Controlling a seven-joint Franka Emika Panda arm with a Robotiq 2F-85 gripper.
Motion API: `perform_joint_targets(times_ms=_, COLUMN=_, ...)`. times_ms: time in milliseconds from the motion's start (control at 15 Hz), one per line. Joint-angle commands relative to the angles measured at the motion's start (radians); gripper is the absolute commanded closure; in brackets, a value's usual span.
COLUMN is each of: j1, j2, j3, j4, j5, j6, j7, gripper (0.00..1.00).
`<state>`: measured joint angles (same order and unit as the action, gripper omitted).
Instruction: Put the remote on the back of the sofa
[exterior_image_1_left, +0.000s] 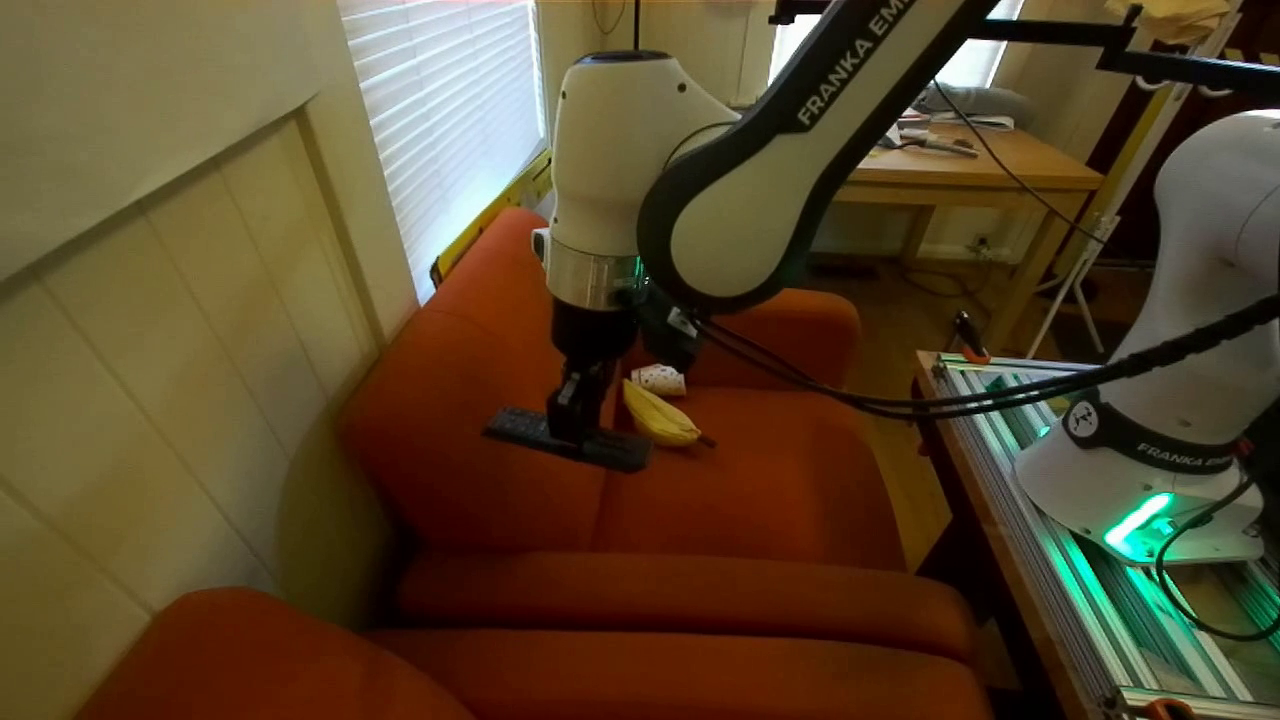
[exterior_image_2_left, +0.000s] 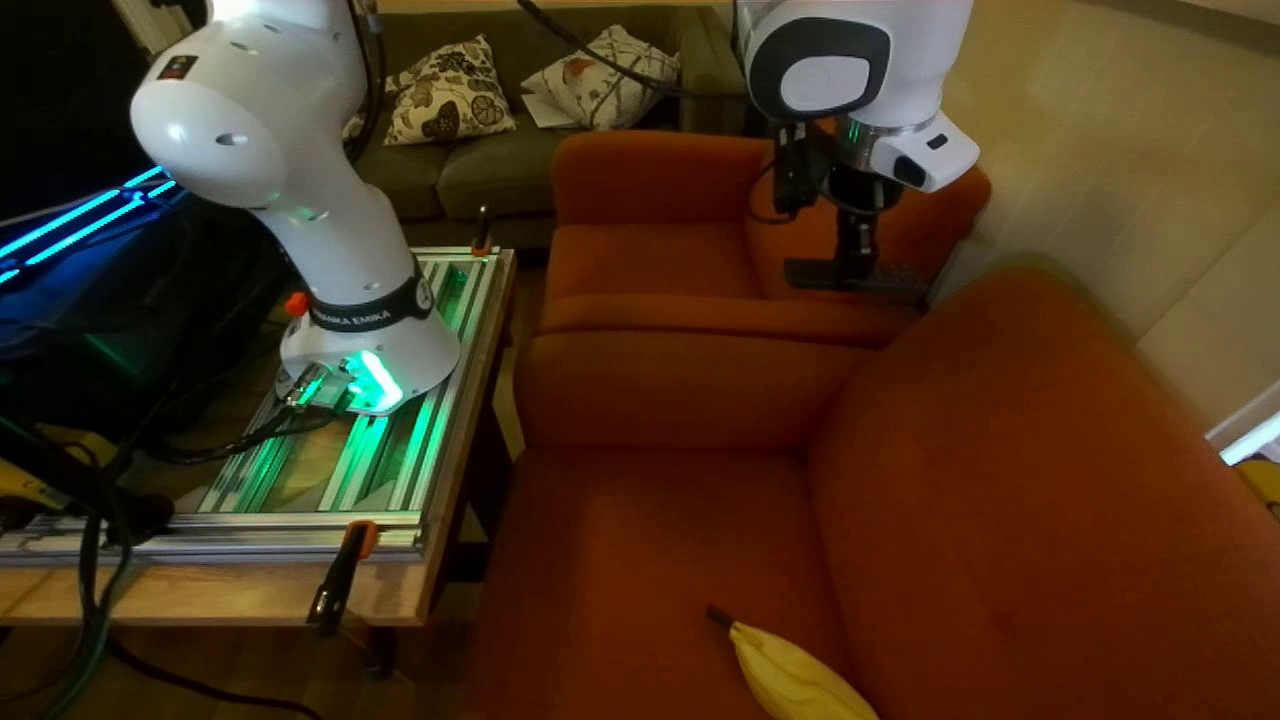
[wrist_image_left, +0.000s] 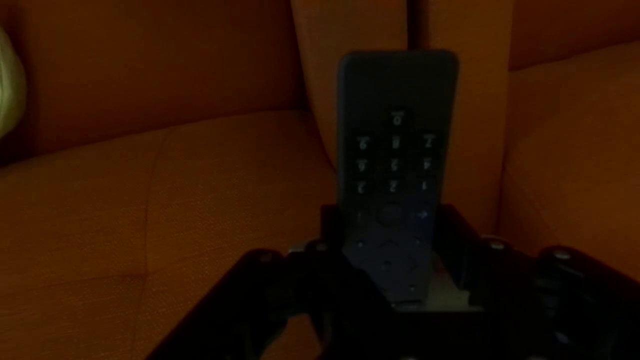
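Remote (wrist_image_left: 395, 155) | pinched by pincer (exterior_image_1_left: 574, 425) above orange-red sofa (exterior_image_1_left: 470, 340) | banana (exterior_image_1_left: 658, 415) on seat (exterior_image_1_left: 780, 500) | panelled wall (exterior_image_1_left: 210, 330), window blinds (exterior_image_1_left: 455, 120)

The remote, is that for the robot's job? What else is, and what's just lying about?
For the job:
the remote, held in the fingers
the back of the sofa, where it should go

Just lying about:
the yellow banana
a white spotted thing
patterned cushions

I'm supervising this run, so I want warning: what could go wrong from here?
The remote could twist or slip, since the gripper pinches it across its width with both ends sticking out. Once laid on the back of the sofa, it might slide off the rounded top. The wall rises close behind, so a bump is possible.
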<state>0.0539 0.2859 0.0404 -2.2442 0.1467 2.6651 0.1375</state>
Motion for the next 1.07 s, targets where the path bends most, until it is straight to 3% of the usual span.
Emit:
perform_joint_targets(times_ms=0, j1=0.003, j2=0.016, j3=-0.028, j4=0.049, j5=0.032, j6=-0.006, j7=0.144, gripper=0.74)
perform_joint_targets(times_ms=400, j1=0.019, j2=0.047, j3=-0.1, j4=0.132, j5=0.025, j6=-0.017, j7=0.421, gripper=0.74)
perform_joint_targets(times_ms=867, j1=0.017, j2=0.128, j3=-0.118, j4=0.279, j5=0.103, j6=-0.007, j7=0.698, gripper=0.74)
perform_joint_targets(times_ms=933, j1=0.005, j2=0.092, j3=-0.111, j4=0.22, j5=0.069, j6=-0.005, j7=0.625, gripper=0.49)
perform_joint_targets(times_ms=1000, j1=0.006, j2=0.102, j3=-0.111, j4=0.238, j5=0.075, j6=-0.005, j7=0.652, gripper=0.49)
